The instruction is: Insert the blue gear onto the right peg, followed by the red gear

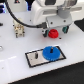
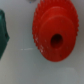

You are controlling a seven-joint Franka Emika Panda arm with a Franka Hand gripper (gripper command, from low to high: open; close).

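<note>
Hovering just above the red gear (image 1: pixel 52 33) on the white tabletop (image 1: pixel 15 50): tool (image 1: pixel 53 29), finger spread impossible to tell; blue gear (image 1: pixel 50 52) seated on the plate (image 1: pixel 33 59).

the exterior view looks down at an angle on my white table (image 1: pixel 15 62) from a moderate distance, taking in my arm and the grey plate (image 1: pixel 44 56). my wrist view faces straight down, very close over the red gear (image 2: pixel 54 31), which both views share (image 1: pixel 53 33).
</note>
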